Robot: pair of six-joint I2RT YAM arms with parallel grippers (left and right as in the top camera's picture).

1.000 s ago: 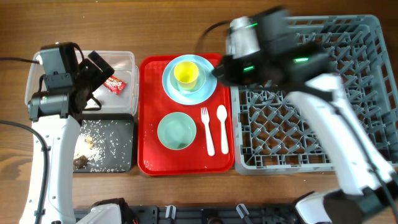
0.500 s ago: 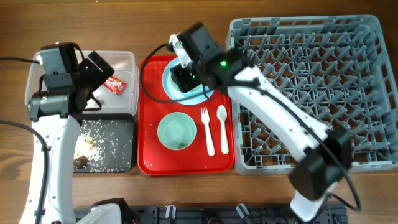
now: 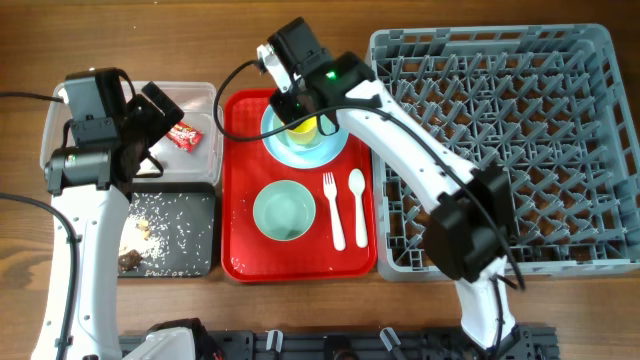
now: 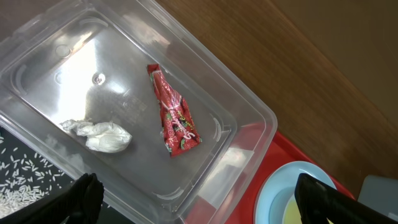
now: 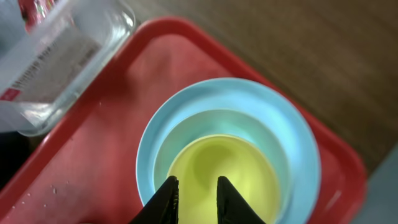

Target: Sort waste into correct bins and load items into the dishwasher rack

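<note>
My right arm [image 3: 400, 110] reaches left, wrist tipped down. The right gripper [image 5: 196, 200], narrowed, is above the yellow cup [image 5: 227, 171] on the red tray [image 5: 106, 137]; it holds nothing. The left gripper [image 4: 199, 202] gapes empty over the clear tub [image 4: 258, 115].

Wooden table [image 3: 300, 40] carrying four containers in a row.

The brown wood-grain top runs across the whole overhead view. At the left a clear plastic tub [image 3: 203, 165] sits at the far side with a shallower black tray [image 3: 213, 235] directly in front of it, their edges touching. Just beside both, in the middle, lies a flat red serving tray [image 3: 240, 200], its long side running front to back. Against the red tray's right edge stands a large grey dishwasher rack [image 3: 560, 120] with a grid of upright pegs, reaching nearly to the table's right edge. A black cable [image 3: 20, 97] crosses the far left, possibly resting on the wood.
</note>
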